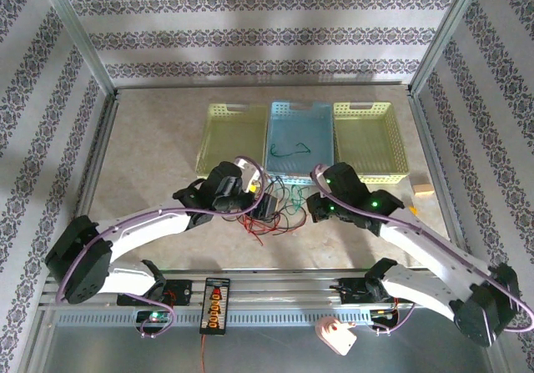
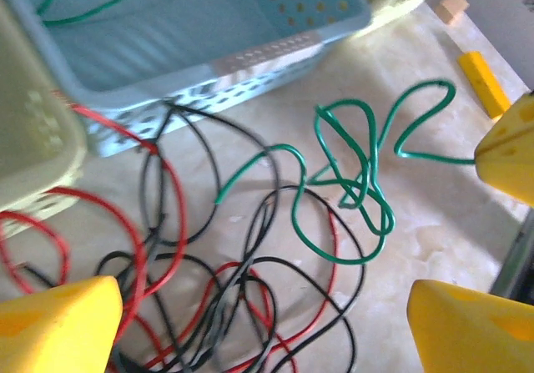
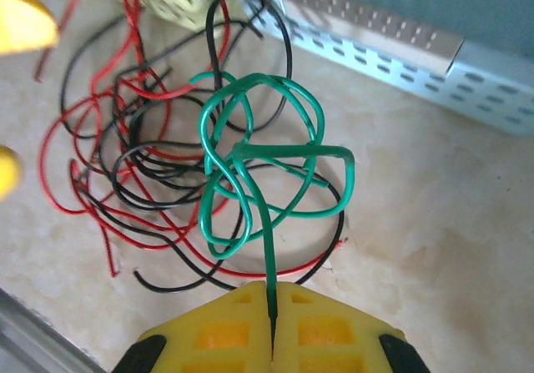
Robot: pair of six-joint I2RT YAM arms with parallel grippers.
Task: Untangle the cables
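Currently the right gripper [image 3: 273, 310] is pressing its yellow fingers together on one end of the thin green wire [image 3: 267, 164]. That strand is rising straight out of the seam between the pads into a bunch of tight loops. In the right wrist view, those green loops are crossing over strands of the thin black wire [image 3: 142, 181] and the thin red wire [image 3: 58, 139], which are sprawling in a loose tangle on the beige marbled tabletop [image 3: 467, 223].

The left gripper [image 2: 259, 331] is holding its jaws wide apart, one yellow fingertip [image 2: 58, 323] showing at each lower corner of its wrist view, with nothing between them. It is hanging over the red and black part of the tangle. Whether the left-hand fingertip is touching the strands beneath it is not clear.

From above, the whole tangle is lying between the two grippers, just in front of the pale blue perforated plastic basket [image 1: 269, 139]. Red and black strands are reaching the basket's near wall, while the green loops are sitting on the side toward the right gripper. Another green strand [image 1: 288, 149] is lying inside the blue basket, apart from the tangle. Two pale yellow-green perforated baskets [image 1: 209, 139] are flanking the blue one.
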